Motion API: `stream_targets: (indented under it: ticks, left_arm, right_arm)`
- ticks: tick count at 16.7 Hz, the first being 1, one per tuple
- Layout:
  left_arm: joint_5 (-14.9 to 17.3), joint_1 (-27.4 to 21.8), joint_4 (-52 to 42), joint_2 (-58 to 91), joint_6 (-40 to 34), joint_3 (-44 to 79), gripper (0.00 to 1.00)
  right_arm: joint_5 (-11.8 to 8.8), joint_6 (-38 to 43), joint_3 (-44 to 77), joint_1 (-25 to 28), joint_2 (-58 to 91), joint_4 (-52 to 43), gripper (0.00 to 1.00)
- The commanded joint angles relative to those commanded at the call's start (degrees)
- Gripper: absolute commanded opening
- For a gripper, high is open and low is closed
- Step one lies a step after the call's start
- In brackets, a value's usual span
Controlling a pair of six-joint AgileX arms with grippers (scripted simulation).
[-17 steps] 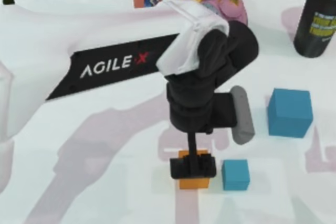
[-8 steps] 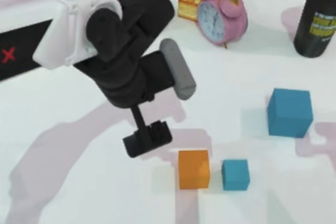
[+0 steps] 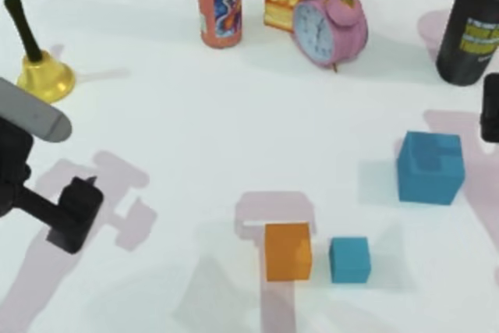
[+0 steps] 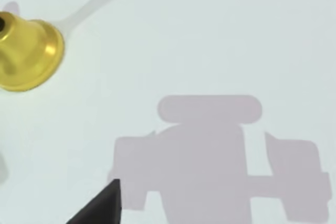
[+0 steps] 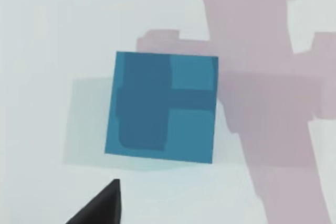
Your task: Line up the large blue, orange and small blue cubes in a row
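1. The large blue cube (image 3: pixel 430 168) sits free on the table (image 3: pixel 195 130) toward its right edge, apart from the other two cubes. The orange cube (image 3: pixel 288 251) and the small blue cube (image 3: pixel 349 260) stand near the front edge, side by side with a narrow gap, roughly in line. By my reading, only the large cube is out of the row.

2. The right gripper (image 3: pixel 490 107) shows only as a dark sliver at the right edge, beyond the large blue cube. The right wrist view looks straight down on that cube (image 5: pixel 161 107), with the gripper's shadow across its top face. Cannot tell how far its fingers are apart; it holds nothing visible.

3. The left gripper (image 3: pixel 74 214) is near the left edge, well clear of all cubes, close to the gold bell (image 3: pixel 43 76). Nothing is in it; finger spacing cannot be told.

4. Risks, as judgement:
   - The large cube is wide; a narrow or off-centre finger spread would land on its top face and shove or tip it.
   - Placing it next to the small blue cube leaves little room; a skewed set-down could knock the small cube into the orange one and break the line.
   - The black bottle (image 3: pixel 469 25) stands at the back right corner, near the right arm; a wide swing could clip it.
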Motion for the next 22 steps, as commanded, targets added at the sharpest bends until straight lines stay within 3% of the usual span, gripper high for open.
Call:
stream_targets:
  ticks: [5, 10, 19, 22]
  left_arm:
    - [0.3, 10.6, 14.9, -26.1, -8.7, -21.2, 1.00]
    - [1.0, 17.2, 26.2, -42.5, -14.9, -33.0, 1.00]
    - [1.2, 18.6, 29.3, -46.8, -16.5, -35.5, 1.00]
    - [1.2, 18.6, 29.3, -46.8, -16.5, -35.5, 1.00]
  right_arm:
    - [0.1, 4.8, 19.5, 3.3, 25.1, -14.6, 1.00]
    - [0.0, 8.2, 33.3, 5.4, 41.8, -23.5, 1.00]
    - [-0.1, 8.9, 36.6, 5.7, 45.4, -25.3, 1.00]
    - [-0.1, 8.9, 33.8, 5.8, 47.1, -21.2, 1.00]
